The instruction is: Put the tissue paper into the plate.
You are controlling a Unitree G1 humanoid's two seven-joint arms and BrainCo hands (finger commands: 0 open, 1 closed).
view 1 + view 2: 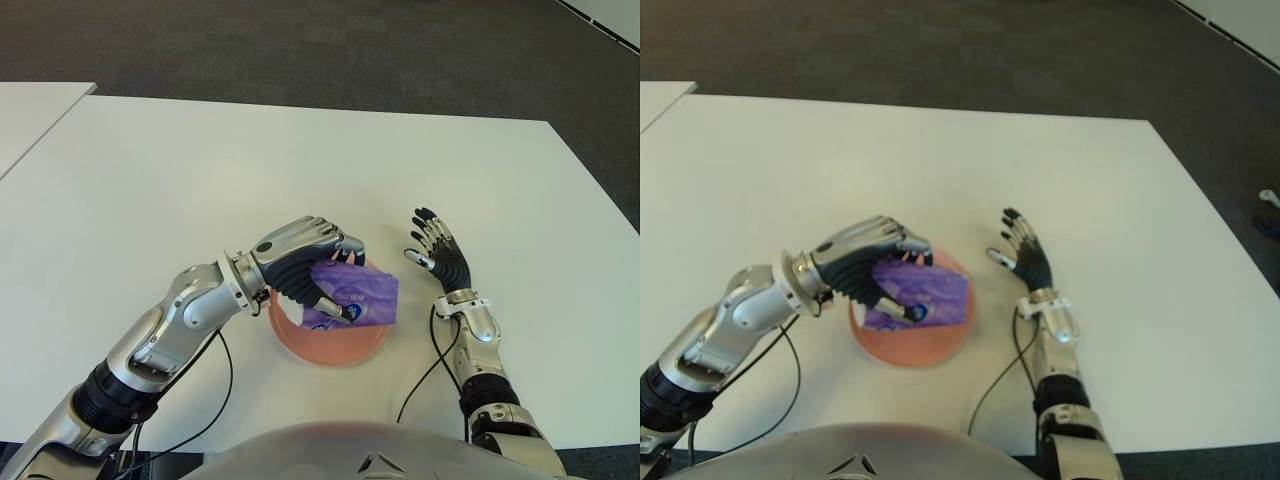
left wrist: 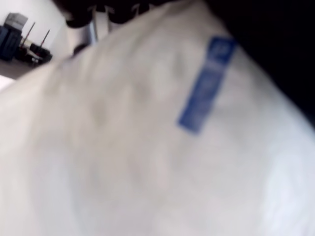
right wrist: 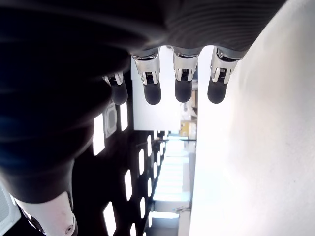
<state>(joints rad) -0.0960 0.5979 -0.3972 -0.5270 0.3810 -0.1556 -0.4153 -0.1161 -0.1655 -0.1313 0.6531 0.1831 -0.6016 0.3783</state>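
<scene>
A purple tissue pack (image 1: 360,295) is held over the orange plate (image 1: 330,348) near the table's front edge. My left hand (image 1: 310,270) is curled around the pack, fingers over its top and thumb at its lower side. The left wrist view is filled by the pack's pale underside with a blue label (image 2: 206,83). My right hand (image 1: 438,255) shows to the right of the plate, fingers spread and holding nothing, and the fingertips (image 3: 183,92) are extended in the right wrist view.
The white table (image 1: 200,180) spreads behind and to both sides. A second white table corner (image 1: 40,110) shows at the far left. Dark carpet (image 1: 350,50) lies beyond. Black cables (image 1: 425,380) trail near the front edge.
</scene>
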